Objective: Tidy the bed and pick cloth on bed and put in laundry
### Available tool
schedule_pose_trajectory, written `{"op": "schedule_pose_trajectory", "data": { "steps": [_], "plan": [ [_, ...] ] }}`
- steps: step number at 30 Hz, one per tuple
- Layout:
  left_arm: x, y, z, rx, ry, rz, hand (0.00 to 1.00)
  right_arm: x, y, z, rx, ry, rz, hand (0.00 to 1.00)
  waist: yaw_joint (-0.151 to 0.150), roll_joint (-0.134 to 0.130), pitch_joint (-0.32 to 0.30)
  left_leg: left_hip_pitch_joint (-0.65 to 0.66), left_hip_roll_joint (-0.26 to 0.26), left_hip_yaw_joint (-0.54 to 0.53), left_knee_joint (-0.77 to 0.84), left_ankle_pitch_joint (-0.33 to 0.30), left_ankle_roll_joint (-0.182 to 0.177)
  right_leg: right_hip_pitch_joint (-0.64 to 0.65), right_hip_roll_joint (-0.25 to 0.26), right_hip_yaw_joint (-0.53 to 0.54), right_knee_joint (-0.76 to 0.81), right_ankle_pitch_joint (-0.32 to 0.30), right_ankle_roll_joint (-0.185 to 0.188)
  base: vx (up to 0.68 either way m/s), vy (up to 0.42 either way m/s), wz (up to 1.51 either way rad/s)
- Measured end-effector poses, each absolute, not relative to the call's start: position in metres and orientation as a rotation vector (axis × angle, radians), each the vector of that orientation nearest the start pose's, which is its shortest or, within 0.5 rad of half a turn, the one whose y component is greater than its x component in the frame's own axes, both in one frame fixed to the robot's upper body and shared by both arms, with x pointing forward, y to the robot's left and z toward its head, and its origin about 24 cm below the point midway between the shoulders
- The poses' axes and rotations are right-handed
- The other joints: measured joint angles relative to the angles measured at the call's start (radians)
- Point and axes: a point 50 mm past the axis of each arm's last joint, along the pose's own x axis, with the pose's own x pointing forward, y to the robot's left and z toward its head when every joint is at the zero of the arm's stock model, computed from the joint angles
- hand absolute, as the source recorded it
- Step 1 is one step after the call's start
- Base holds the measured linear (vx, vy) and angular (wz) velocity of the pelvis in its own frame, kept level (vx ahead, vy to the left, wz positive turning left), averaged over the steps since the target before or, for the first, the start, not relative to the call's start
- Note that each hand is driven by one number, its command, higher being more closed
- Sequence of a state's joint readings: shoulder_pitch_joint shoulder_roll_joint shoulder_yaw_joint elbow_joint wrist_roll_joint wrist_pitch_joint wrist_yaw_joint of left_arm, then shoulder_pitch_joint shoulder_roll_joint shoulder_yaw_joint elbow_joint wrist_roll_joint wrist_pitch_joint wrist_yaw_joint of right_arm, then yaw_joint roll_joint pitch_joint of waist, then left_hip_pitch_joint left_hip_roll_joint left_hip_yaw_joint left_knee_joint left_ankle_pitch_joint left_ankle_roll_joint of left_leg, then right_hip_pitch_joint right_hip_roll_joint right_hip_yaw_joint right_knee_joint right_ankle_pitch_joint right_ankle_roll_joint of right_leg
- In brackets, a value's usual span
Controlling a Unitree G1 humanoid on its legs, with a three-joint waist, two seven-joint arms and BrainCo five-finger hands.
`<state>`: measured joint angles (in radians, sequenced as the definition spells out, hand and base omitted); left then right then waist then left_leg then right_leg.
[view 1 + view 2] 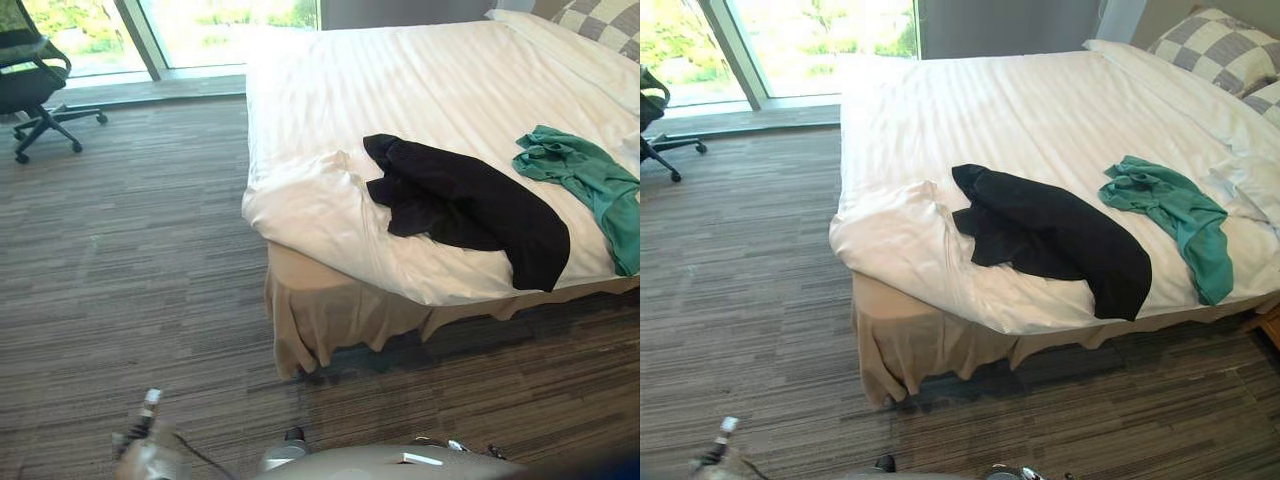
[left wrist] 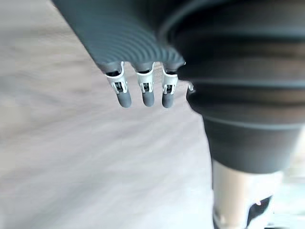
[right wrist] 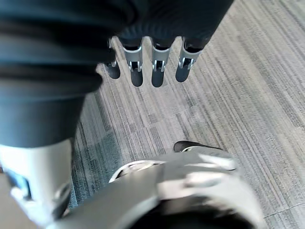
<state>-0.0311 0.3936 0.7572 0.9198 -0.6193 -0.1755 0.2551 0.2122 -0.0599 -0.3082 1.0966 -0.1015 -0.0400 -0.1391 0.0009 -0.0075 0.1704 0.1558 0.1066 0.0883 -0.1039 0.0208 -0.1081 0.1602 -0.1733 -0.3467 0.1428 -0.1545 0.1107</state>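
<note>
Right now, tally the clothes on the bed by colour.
black garment: 1
teal garment: 1
Total: 2, both lying loose on the white duvet.

Head stereo pair: both eyes look down & fwd from standing height, across the carpet point(image 1: 120, 300) to the bed point(image 1: 450, 90), at mid distance. Shared by both: bed corner w/ black cloth point(image 1: 470, 205), green cloth point(image 1: 590, 180), window point(image 1: 810, 40), office chair point(image 1: 35, 90) at far left. Right eye sits slightly to the right, so it gets more of the checked pillow point(image 1: 1215, 45) and less chair. Left wrist cam: v. close along left hand point(image 2: 143, 93), facing down at carpet. Right wrist cam: same along right hand point(image 3: 157, 71), carpet below.
</note>
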Motion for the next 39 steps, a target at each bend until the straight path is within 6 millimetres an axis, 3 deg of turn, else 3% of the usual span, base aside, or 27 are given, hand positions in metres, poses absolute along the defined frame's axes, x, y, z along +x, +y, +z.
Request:
{"op": "schedule_pose_trajectory", "data": {
  "steps": [2, 3, 4, 5, 6, 7, 10, 12, 15, 24, 29, 32, 35, 39],
  "plan": [
    [0.138, 0.423, 0.005, -0.320, 0.064, 1.281, 0.00, 0.019, -0.219, -0.166, -0.066, 1.247, -0.445, 0.00, 0.012, -0.001, -0.001, -0.037, 0.006, 0.049, 0.001, -0.019, 0.002, -0.066, -0.011, 0.015, 0.047, -0.012, -0.009, -0.09, 0.037, -0.08],
    [0.152, 0.429, 0.044, -0.212, -0.081, 1.244, 0.00, 0.021, -0.219, -0.165, -0.064, 1.228, -0.443, 0.00, 0.013, -0.007, -0.002, -0.085, 0.016, 0.111, 0.015, -0.018, 0.003, -0.127, -0.024, 0.021, 0.086, -0.015, -0.009, -0.07, 0.034, 0.02],
    [0.161, 0.428, 0.064, -0.153, -0.150, 1.215, 0.00, 0.023, -0.218, -0.164, -0.061, 1.215, -0.439, 0.00, 0.012, -0.016, 0.001, -0.115, 0.021, 0.140, 0.042, -0.017, 0.004, -0.156, -0.034, 0.021, 0.111, -0.017, -0.011, -0.06, 0.018, 0.12],
    [0.177, 0.422, 0.102, -0.037, -0.283, 1.155, 0.00, 0.030, -0.219, -0.162, -0.061, 1.184, -0.435, 0.00, 0.013, -0.026, 0.034, -0.170, 0.031, 0.167, 0.125, -0.031, 0.011, -0.195, -0.049, 0.032, 0.164, -0.026, -0.021, -0.05, 0.014, 0.10],
    [0.184, 0.416, 0.117, 0.028, -0.329, 1.120, 0.00, 0.033, -0.218, -0.161, -0.060, 1.171, -0.431, 0.00, 0.015, -0.025, 0.044, -0.204, 0.033, 0.166, 0.174, -0.042, 0.013, -0.219, -0.056, 0.039, 0.191, -0.028, -0.025, -0.09, 0.043, 0.20],
    [0.203, 0.393, 0.148, 0.180, -0.436, 1.022, 0.00, 0.039, -0.220, -0.159, -0.052, 1.138, -0.437, 0.00, 0.011, -0.018, 0.050, -0.301, 0.046, 0.158, 0.306, -0.093, 0.019, -0.279, -0.067, 0.066, 0.257, -0.039, -0.031, -0.07, 0.050, 0.19],
    [0.224, 0.350, 0.186, 0.339, -0.609, 0.872, 0.00, 0.058, -0.222, -0.152, -0.038, 1.050, -0.441, 0.00, 0.010, -0.017, 0.074, -0.404, 0.084, 0.160, 0.482, -0.185, 0.021, -0.338, -0.072, 0.090, 0.325, -0.081, -0.019, -0.04, 0.038, -0.04],
    [0.233, 0.329, 0.203, 0.414, -0.688, 0.820, 0.00, 0.074, -0.221, -0.148, -0.029, 0.989, -0.433, 0.00, 0.016, -0.015, 0.075, -0.478, 0.116, 0.177, 0.553, -0.226, 0.019, -0.413, -0.066, 0.113, 0.361, -0.088, -0.021, -0.09, 0.043, -0.30],
    [0.257, 0.292, 0.228, 0.505, -0.790, 0.713, 0.00, 0.092, -0.219, -0.141, -0.028, 0.920, -0.414, 0.00, 0.009, -0.014, 0.118, -0.532, 0.170, 0.247, 0.621, -0.235, 0.023, -0.475, -0.061, 0.133, 0.398, -0.093, -0.016, -0.06, 0.008, -0.16],
    [0.295, 0.213, 0.308, 0.819, -1.056, 0.539, 0.00, 0.115, -0.224, -0.128, 0.006, 0.811, -0.455, 0.00, 0.005, -0.017, 0.165, -0.615, 0.192, 0.276, 0.671, -0.233, 0.028, -0.586, -0.046, 0.173, 0.427, -0.093, -0.016, -0.01, -0.003, -0.11],
    [0.314, 0.197, 0.334, 0.957, -1.058, 0.506, 0.00, 0.122, -0.228, -0.120, 0.038, 0.747, -0.497, 0.00, -0.006, -0.017, 0.197, -0.634, 0.205, 0.292, 0.662, -0.227, 0.027, -0.625, -0.035, 0.191, 0.416, -0.077, -0.018, -0.01, -0.017, -0.15],
    [0.324, 0.178, 0.364, 1.034, -1.090, 0.468, 0.00, 0.128, -0.224, -0.116, 0.070, 0.714, -0.503, 0.00, -0.015, -0.017, 0.228, -0.657, 0.196, 0.299, 0.633, -0.200, 0.034, -0.653, -0.034, 0.193, 0.388, -0.053, -0.017, 0.00, 0.000, 0.00],
    [0.334, 0.177, 0.378, 1.103, -1.040, 0.441, 0.00, 0.134, -0.223, -0.112, 0.092, 0.683, -0.508, 0.00, -0.017, -0.017, 0.254, -0.664, 0.190, 0.317, 0.606, -0.183, 0.039, -0.671, -0.033, 0.198, 0.365, -0.030, -0.014, 0.03, 0.005, -0.08],
    [0.357, 0.193, 0.374, 1.163, -0.847, 0.415, 0.00, 0.144, -0.218, -0.108, 0.146, 0.649, -0.510, 0.00, -0.033, -0.020, 0.270, -0.669, 0.192, 0.327, 0.588, -0.176, 0.040, -0.679, -0.019, 0.198, 0.332, 0.003, -0.017, 0.02, 0.027, -0.11]
  ]
}}
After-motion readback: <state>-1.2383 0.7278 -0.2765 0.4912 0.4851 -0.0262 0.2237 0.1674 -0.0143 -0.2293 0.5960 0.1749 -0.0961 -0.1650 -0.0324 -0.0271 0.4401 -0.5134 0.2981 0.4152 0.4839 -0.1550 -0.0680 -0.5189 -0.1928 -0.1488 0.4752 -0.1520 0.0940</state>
